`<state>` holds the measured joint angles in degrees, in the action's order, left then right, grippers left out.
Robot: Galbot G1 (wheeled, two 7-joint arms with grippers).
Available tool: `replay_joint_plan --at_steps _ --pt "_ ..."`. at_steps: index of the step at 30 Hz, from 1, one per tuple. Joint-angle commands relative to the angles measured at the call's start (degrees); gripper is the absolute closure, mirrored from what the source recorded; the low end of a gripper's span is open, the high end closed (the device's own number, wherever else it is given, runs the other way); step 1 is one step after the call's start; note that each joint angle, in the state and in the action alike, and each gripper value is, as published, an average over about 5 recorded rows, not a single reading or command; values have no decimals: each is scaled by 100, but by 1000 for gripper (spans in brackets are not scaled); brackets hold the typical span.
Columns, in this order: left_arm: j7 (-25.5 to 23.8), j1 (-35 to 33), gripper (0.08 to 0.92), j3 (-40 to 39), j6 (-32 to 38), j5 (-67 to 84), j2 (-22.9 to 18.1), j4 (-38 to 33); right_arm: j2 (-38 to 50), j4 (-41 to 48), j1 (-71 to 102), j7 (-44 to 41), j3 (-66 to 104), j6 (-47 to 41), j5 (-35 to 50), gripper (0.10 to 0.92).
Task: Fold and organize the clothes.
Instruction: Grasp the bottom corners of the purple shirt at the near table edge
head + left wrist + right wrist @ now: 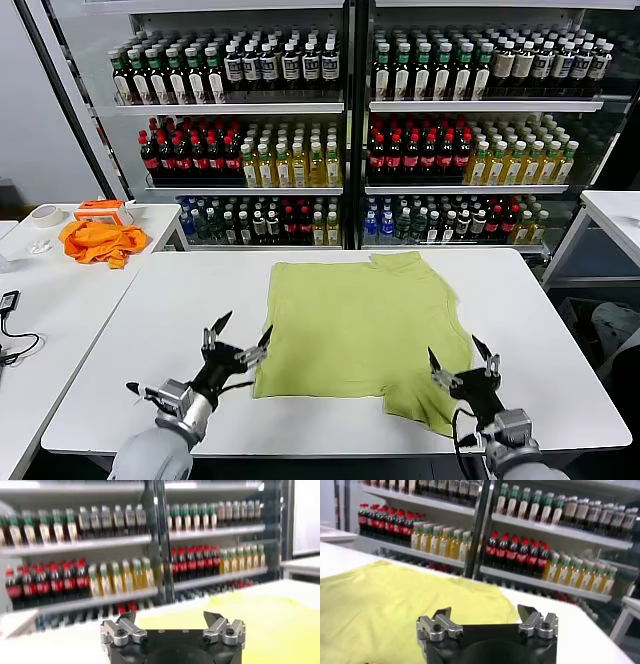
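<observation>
We see a light yellow-green cotton T-shirt [365, 325], matt and soft, on a smooth white table top [180, 300]. The grippers' black bodies (plastic, it seems) carry dull silvery metal finger mounts [437, 628]; the shelved bottles [400, 150] look glossy.

1. L hand [237, 341]: low at near-left, fingers spread wide, nothing held, pointing fwd and slightly inward.
2. R hand [461, 362]: low at near-right, fingers spread wide, nothing held, pointing fwd.
</observation>
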<state>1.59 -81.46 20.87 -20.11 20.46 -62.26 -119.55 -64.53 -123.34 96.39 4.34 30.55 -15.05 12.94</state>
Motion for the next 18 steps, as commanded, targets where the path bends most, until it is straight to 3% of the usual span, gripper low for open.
replay_joint_plan --at_steps 1,18 --pt "364 -602 177 -38 -1068 485 302 -509 167 -264 610 6 69 4 244 203" --pt "1018 -18 177 -486 -1214 578 -23 334 -223 127 504 429 -148 -66 296 203"
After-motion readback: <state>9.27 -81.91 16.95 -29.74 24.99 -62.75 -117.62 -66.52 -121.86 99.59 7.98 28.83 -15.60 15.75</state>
